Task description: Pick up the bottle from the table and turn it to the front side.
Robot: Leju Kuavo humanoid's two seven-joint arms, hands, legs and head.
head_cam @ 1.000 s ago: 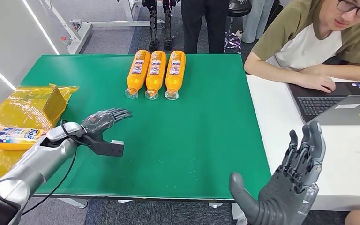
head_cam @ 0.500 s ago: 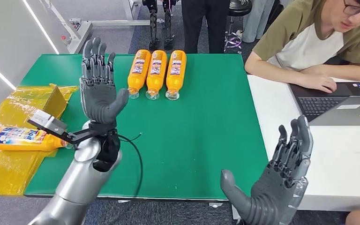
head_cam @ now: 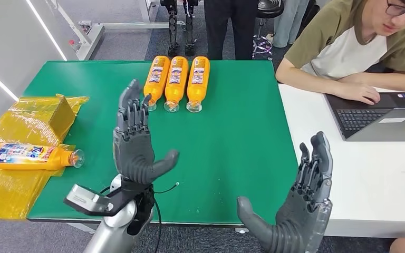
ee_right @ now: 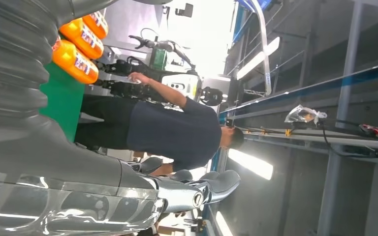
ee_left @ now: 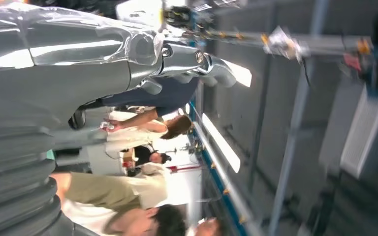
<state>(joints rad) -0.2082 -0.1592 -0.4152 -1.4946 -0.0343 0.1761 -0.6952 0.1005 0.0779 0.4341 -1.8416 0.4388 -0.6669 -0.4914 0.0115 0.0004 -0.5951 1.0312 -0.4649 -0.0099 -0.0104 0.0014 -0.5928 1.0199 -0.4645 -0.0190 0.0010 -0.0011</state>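
We count 4 orange bottles total. 3 lie side by side in a row (head_cam: 175, 83) at the far edge of the green table (head_cam: 232, 132), touching or nearly so, clear caps pointing toward the robot, labels up. The 4th, the lone bottle (head_cam: 34, 156), lies on its side on yellow plastic wrap (head_cam: 10, 184) at the table's left end, cap end pointing right, blue/white label facing up. Next to it on the wrap sits 1 yellow box (head_cam: 58, 113), wrapped in the same yellow film.

2 robot hands in head view, both raised, palms toward each other, nothing held. Left robot hand (head_cam: 137, 142) is upright over the table's near-left part, fingers straight up and apart, thumb sticking out to the right; wide open. It is well apart from the lone bottle and near, but not touching, the row of 3. A small grey camera block (head_cam: 88, 199) sits at its wrist w/ a black cable. Right robot hand (head_cam: 295, 211) is at the near-right table edge, fingers up and spread, thumb out to the left; also wide open, empty.

Right of the green table is 1 white table (head_cam: 327, 174) w/ 1 laptop (head_cam: 379, 118); 1 person in an olive/white tee (head_cam: 348, 42) leans on it, hand on the keyboard. Another person in dark trousers (head_cam: 232, 26) stands behind the far edge. Right wrist view: orange bottles (ee_right: 78, 44) beyond the ribbed cover, plus a person in a dark tee (ee_right: 172, 132).
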